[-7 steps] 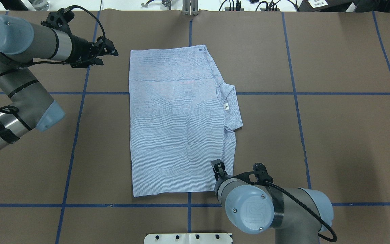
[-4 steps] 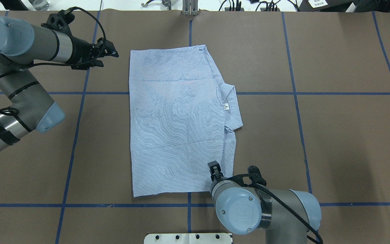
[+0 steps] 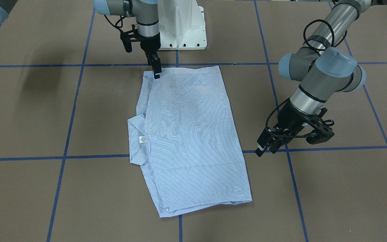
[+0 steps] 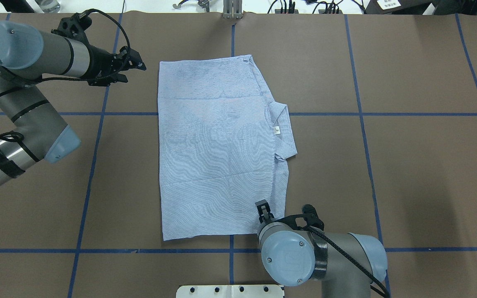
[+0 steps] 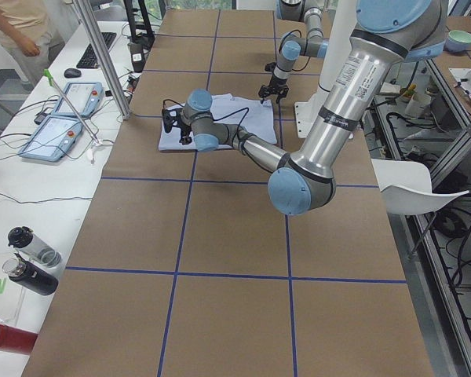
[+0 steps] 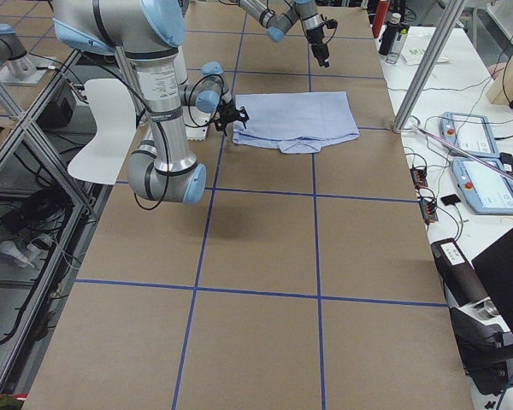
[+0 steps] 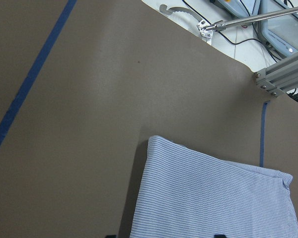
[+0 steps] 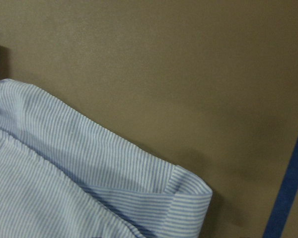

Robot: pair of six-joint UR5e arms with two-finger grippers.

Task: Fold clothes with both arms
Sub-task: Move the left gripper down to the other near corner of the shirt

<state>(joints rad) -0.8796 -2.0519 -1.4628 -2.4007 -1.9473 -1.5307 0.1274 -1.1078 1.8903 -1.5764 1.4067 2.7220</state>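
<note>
The light-blue striped shirt [image 4: 218, 149] lies folded flat in a rectangle at mid-table, with its collar and white neck label [image 4: 277, 130] on its right edge. It also shows in the front view [image 3: 190, 134]. My left gripper [image 4: 133, 66] is open and empty, hovering off the shirt's far left corner; that corner shows in the left wrist view [image 7: 208, 198]. My right gripper [image 4: 263, 209] points down over the shirt's near right corner and looks open, holding nothing. The right wrist view shows that corner [image 8: 89, 173] lying flat on the table.
The brown table cover [image 4: 408, 165] carries a grid of blue tape lines [image 4: 362, 124]. The white pedestal base [image 3: 183, 23] stands at the near edge. Operator desks with tablets and bottles lie beyond the far edge [image 5: 63, 118].
My right arm has swung a little to the left, its gripper staying over the shirt's near right corner. My left gripper has barely shifted. The shirt has not moved.
</note>
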